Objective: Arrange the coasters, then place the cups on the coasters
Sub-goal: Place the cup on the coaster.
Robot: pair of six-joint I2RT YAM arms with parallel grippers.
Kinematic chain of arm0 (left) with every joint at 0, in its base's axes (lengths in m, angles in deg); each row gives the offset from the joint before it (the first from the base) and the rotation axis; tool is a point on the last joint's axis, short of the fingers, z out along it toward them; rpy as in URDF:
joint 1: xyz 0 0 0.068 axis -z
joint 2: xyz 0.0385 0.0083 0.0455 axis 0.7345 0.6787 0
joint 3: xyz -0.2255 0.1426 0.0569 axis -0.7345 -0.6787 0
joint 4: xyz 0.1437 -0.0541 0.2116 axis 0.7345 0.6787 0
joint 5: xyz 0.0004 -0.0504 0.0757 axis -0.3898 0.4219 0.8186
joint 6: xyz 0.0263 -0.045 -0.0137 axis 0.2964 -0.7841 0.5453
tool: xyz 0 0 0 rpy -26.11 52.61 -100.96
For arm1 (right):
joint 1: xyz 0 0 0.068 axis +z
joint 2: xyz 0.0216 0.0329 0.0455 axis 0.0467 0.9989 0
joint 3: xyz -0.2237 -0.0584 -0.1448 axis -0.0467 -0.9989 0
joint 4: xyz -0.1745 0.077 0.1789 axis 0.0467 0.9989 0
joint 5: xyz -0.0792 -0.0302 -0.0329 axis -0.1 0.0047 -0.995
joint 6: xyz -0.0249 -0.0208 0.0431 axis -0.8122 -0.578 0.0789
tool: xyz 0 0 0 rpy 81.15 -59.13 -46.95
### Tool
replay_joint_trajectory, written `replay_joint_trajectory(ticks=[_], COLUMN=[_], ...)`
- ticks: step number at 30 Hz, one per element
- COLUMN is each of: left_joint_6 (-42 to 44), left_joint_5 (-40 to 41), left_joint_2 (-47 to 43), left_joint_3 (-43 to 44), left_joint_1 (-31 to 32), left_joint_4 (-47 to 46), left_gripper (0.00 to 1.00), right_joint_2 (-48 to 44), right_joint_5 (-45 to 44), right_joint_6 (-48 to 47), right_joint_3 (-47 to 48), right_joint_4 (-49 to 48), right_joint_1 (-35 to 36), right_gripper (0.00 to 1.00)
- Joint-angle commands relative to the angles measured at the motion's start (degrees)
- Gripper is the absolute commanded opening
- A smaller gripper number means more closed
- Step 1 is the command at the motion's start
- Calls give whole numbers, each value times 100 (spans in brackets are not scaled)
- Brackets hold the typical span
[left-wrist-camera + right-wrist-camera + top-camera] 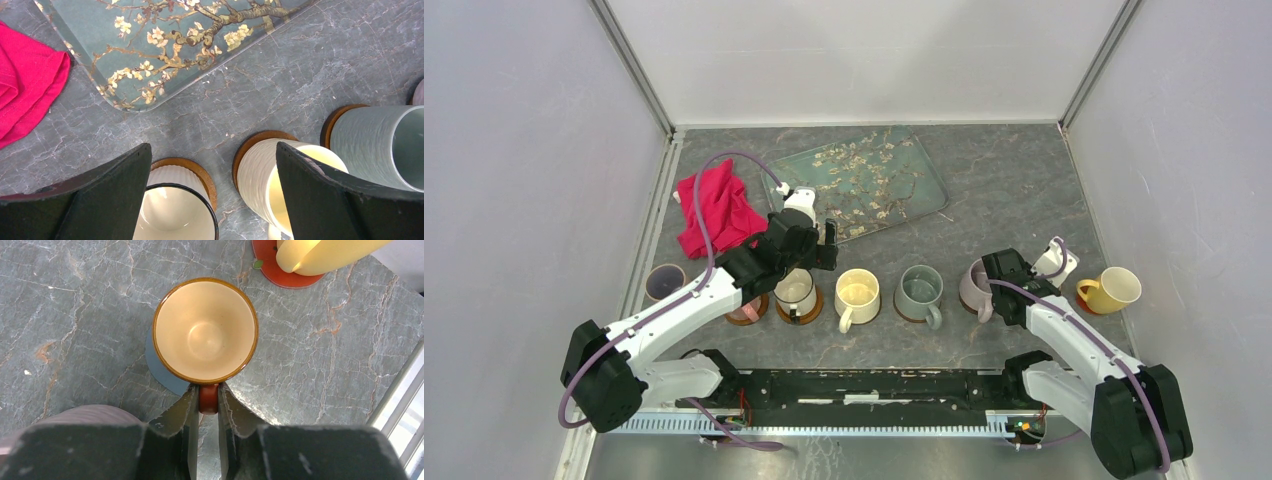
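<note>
My right gripper (208,390) is shut on the red-brown handle of a tan cup (205,330) with a brown rim. The cup is over a grey-blue coaster (159,371) that peeks out at its lower left. My left gripper (212,190) is open above two cups: its left finger overlaps a white black-rimmed cup (175,210), its right finger a cream cup (260,175). Both cups stand on orange-brown coasters (202,172). A grey-green cup (919,290) and a mauve cup (974,285) continue the row. A yellow cup (1114,290) stands on a red coaster (280,276).
The floral tray (924,165) lies at the back with a red cloth (716,208) to its left. A purple cup (665,282) stands near the left wall. A pinkish cup (746,310) on a coaster is partly hidden under my left arm. The right wall's rail (400,400) is close.
</note>
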Motion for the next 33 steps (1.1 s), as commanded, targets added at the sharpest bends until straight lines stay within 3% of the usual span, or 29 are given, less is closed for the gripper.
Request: replay_joint_trajectory(ticks=[1, 23, 33], left_joint_6=[-1, -27, -44], left_joint_5=[-14, -31, -53], left_joint_2=[-126, -210, -264], left_joint_3=[93, 75, 76], left_joint_1=[13, 13, 13], left_joint_4=[-210, -227, -255], left_gripper=[100, 100, 100], right_joint_2=[-105, -75, -78], right_joint_5=[-105, -3, 31], right_joint_6=[37, 12, 1], right_joint_3=[136, 558, 756], right_joint_4=[50, 458, 700], right_joint_1=[-34, -30, -26], right_gripper=[21, 45, 47])
